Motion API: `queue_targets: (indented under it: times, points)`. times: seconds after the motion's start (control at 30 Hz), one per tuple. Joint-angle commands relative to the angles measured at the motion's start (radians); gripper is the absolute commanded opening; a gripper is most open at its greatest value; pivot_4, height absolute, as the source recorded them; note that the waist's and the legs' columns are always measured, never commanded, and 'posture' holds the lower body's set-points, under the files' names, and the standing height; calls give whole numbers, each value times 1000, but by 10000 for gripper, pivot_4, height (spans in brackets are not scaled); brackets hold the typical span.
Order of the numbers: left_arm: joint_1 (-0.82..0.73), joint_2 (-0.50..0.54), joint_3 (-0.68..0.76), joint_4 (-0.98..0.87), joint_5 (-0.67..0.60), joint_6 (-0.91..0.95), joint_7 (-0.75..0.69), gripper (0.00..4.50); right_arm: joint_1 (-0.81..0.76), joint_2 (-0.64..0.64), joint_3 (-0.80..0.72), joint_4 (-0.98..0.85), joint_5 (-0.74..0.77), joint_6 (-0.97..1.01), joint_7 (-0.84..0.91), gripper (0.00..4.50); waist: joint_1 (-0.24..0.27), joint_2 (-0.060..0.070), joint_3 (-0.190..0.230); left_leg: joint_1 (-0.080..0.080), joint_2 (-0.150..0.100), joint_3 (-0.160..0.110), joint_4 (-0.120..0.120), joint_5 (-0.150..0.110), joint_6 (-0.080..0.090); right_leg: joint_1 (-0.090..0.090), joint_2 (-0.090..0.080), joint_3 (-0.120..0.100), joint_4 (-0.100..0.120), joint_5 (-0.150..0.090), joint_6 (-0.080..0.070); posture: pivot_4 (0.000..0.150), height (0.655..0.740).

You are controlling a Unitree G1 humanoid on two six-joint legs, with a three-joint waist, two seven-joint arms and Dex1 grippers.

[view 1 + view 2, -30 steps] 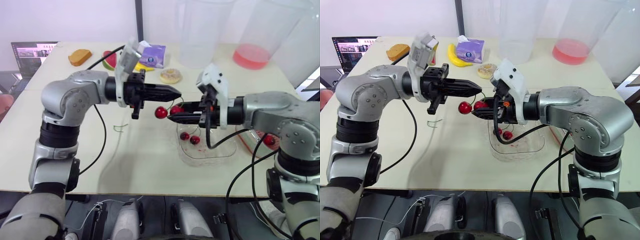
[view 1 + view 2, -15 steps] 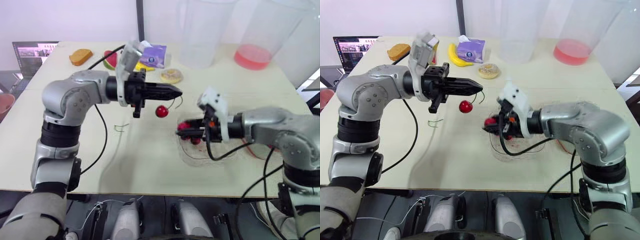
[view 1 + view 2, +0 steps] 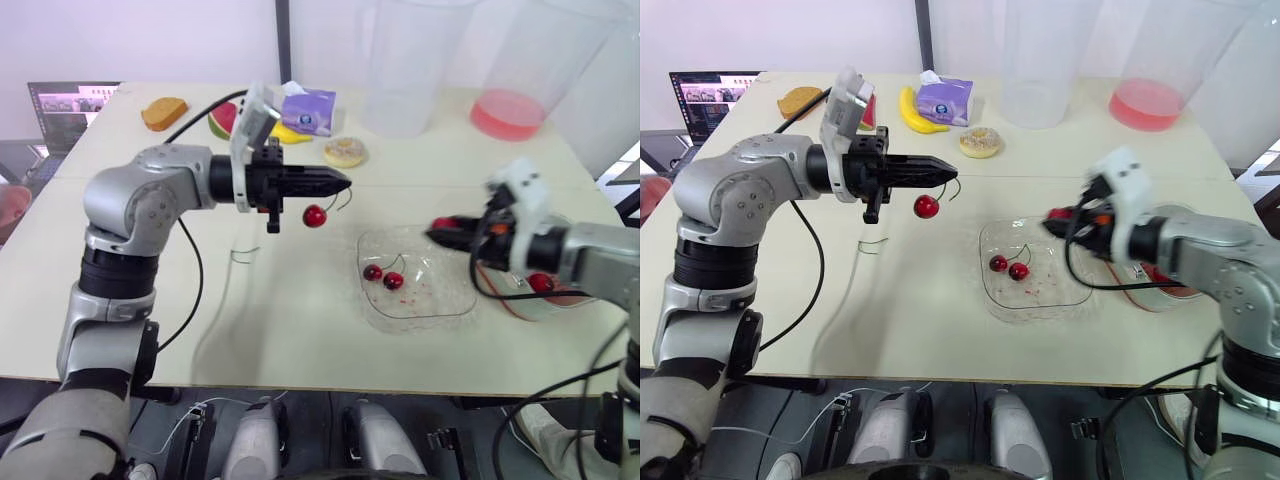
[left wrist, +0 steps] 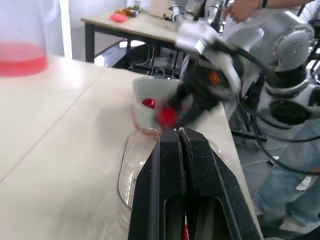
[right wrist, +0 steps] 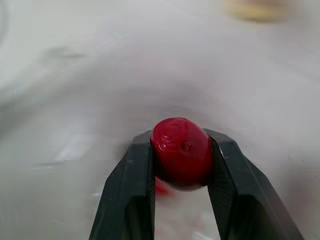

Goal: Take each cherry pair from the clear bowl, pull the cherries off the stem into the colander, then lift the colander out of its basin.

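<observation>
Left eye view: the left pincer (image 3: pixel 345 184) is pressed together on a thin stem (image 3: pixel 343 201), with one glossy red cherry (image 3: pixel 314 216) dangling just below its tip. Between the two pincers, the clear bowl (image 3: pixel 420 318) holds a stemmed cherry pair (image 3: pixel 383 276). The right pincer (image 3: pixel 438 227), over the bowl's far rim, pinches a round stemless cherry (image 5: pixel 181 150).

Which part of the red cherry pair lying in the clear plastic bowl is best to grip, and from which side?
Probably the thin stems, from above: they curve up away from the two red cherries, which lie low in the clear plastic bowl, whose raised rim hinders a sideways approach.
</observation>
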Motion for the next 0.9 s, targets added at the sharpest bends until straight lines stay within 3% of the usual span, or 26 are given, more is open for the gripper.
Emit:
queue_targets:
  times: [0.03, 0.17, 0.6, 0.67, 0.7, 0.83, 0.9]
  points:
    - [-1, -3, 16, -31, -2, -16, 11, 0, 24, -7, -153, 14, -90, -11, -112, 9078, -2, 0, 0, 0, 0, 0, 0, 0, 0, 0, 0, 0, 0, 0, 0, 1500, 7400]
    - [6, -9, 15, -44, -5, -12, 21, 0, 94, 27, -226, 19, -166, 30, -206, 9078, -4, 0, 0, 0, 2, -1, -2, 1, -2, -1, 2, 0, 0, 0, 0, 1500, 7400]
    - [1, -9, 10, -49, -8, -5, 25, 0, 177, 122, -197, 9, -223, 47, -259, 9078, -3, 1, 0, 1, 1, 0, -2, 2, -3, -1, 3, 1, 1, 0, 0, 1500, 7400]
    - [-1, -10, 8, -48, -5, -6, 25, 0, 169, 122, -207, 11, -226, 48, -261, 20223, -3, 1, 0, 1, 1, 0, -2, 2, -3, -1, 3, 1, 1, 0, 0, 1500, 7400]
    - [-1, -10, 8, -48, -4, -7, 25, 0, 160, 119, -213, 11, -225, 49, -260, 22611, -3, 1, 0, 1, 1, 0, -2, 2, -3, -1, 3, 1, 1, 0, 0, 1500, 7400]
    - [-4, -10, 7, -46, -4, -7, 25, 0, 114, 111, -232, -2, -215, 54, -250, 43278, -3, 1, 0, 1, 1, 0, -2, 2, -3, -1, 3, 1, 1, 0, 0, 1500, 7400]
    - [-5, -8, 8, -45, -3, -8, 23, 0, 64, 109, -244, -19, -196, 54, -238, 44689, -5, 1, 0, 1, 1, 0, -2, 2, -3, -1, 3, 1, 1, 0, 0, 1500, 7400]
